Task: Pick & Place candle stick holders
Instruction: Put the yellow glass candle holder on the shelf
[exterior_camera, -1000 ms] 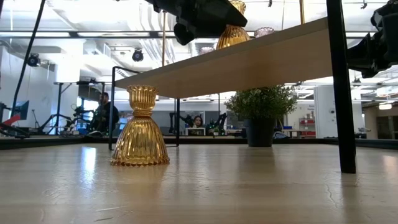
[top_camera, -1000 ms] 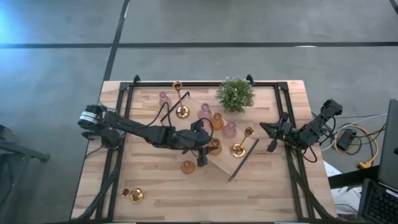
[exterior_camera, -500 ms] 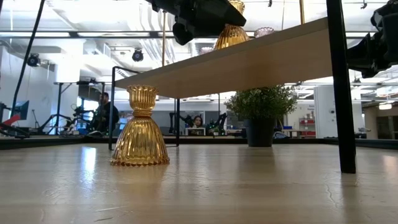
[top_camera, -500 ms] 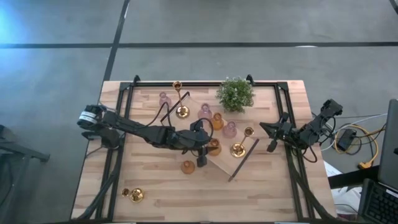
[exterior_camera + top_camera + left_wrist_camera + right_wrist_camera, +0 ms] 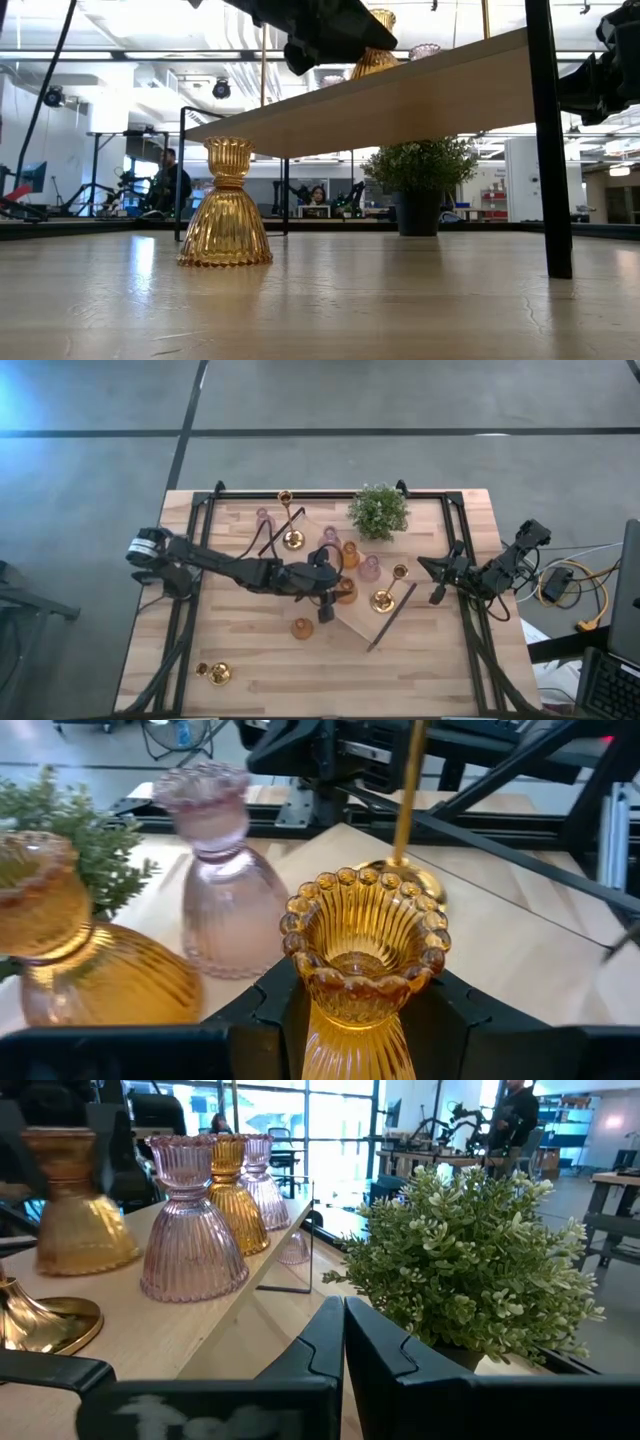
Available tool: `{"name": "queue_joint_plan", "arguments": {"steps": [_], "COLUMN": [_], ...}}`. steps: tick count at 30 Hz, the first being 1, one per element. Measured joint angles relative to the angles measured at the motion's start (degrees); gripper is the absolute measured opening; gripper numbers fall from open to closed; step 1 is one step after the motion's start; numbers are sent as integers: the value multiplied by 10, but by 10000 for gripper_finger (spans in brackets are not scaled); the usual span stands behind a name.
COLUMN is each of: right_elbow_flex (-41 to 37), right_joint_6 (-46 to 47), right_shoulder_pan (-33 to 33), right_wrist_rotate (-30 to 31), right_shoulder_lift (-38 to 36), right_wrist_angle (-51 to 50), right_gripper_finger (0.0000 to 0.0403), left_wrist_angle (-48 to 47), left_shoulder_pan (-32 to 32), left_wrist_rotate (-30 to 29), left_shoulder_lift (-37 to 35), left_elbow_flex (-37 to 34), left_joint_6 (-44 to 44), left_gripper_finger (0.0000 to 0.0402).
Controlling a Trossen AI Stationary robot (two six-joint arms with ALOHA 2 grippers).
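An amber holder (image 5: 225, 205) stands alone on the worktop (image 5: 320, 300). Higher up, the left gripper (image 5: 322, 35) has its jaws around another amber holder (image 5: 375, 50) over the wooden tray (image 5: 400, 100). A green plant (image 5: 420, 185) sits far back, below the jaws.

Near side: bare counter (image 5: 420, 680), free passage.
Tray (image 5: 352, 622): crowded; pink holder (image 5: 222, 890), plant (image 5: 378, 510) block.

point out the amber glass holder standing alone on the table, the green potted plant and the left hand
amber ribbed glass bell-shaped holder (image 5: 225, 215), low view, flared body
green potted plant (image 5: 378, 511), high view, leaves
left hand (image 5: 362, 1020), left wrist view, gap holding an amber holder
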Motion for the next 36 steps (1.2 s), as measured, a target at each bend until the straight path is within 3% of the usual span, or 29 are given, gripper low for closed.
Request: {"name": "queue_joint_plan", "arguments": {"steps": [36], "right_elbow_flex": [0], "right_joint_6": [1], "right_shoulder_pan": [0], "right_wrist_rotate": [0], "right_shoulder_lift": [0], "right_wrist_angle": [0], "right_gripper_finger": [8], "left_wrist_angle": [15], "left_shoulder_pan": [34], "left_wrist_rotate": [51], "left_shoulder_lift": [1], "left_elbow_flex": [0], "left_joint_6": [13], "left_gripper_finger": [126]}}
